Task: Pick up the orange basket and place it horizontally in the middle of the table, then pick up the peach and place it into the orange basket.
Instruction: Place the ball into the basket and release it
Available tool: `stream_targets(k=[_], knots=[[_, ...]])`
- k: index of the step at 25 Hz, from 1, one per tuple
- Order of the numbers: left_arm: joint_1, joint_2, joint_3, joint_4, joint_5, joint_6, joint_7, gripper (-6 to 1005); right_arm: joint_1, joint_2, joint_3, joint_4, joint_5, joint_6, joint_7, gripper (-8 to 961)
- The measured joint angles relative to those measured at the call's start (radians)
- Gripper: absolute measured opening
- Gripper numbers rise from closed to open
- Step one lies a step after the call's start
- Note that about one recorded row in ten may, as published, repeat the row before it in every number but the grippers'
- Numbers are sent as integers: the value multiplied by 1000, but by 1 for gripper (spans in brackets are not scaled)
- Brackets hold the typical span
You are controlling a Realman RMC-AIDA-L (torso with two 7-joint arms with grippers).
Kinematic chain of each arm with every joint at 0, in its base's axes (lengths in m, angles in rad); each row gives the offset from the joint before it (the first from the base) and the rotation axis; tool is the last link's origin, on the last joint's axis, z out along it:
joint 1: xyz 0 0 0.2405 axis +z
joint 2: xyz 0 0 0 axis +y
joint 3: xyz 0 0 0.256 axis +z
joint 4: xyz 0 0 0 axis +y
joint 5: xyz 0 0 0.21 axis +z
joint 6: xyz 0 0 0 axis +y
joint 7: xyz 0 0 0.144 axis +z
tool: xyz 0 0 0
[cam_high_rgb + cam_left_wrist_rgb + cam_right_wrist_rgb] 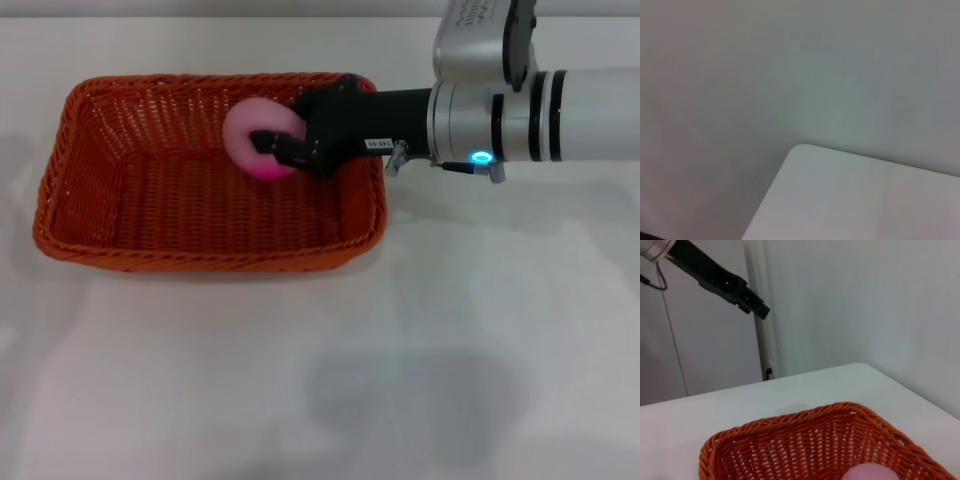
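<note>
**Peach held over the basket**

While your right gripper (283, 148) pinches the peach (258, 135) between closed fingers, it hangs inside the orange basket (80, 200), which lies lengthwise on the table (400, 380). Your left gripper (747, 299) is raised aside.

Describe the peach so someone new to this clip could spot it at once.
Start at the white table and find the orange basket toward its far left. Over the basket's far right corner, the right claw is shut on the peach. It is the only small round pale pink thing, with a magenta patch.
</note>
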State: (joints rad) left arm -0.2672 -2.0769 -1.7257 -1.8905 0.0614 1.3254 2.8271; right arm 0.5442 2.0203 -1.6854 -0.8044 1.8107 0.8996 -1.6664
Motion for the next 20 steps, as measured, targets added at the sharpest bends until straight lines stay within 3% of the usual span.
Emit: stream_targets(k=[5,17,19,20], knots=[[2,0,0,-5,0,2,0,485,1,0,-9,3,-1,-4,4,448],[-4,0,-2,1,3,5,0,486,5,-6,7,1,1,-7,6,669],[-3,0,-3,0,5,5,0,486,6,-8,23,0,-1,-7,6,878],[-3,0,-3,-1,5,5,0,486,5,-8,36,0,-2,-6,5,877]])
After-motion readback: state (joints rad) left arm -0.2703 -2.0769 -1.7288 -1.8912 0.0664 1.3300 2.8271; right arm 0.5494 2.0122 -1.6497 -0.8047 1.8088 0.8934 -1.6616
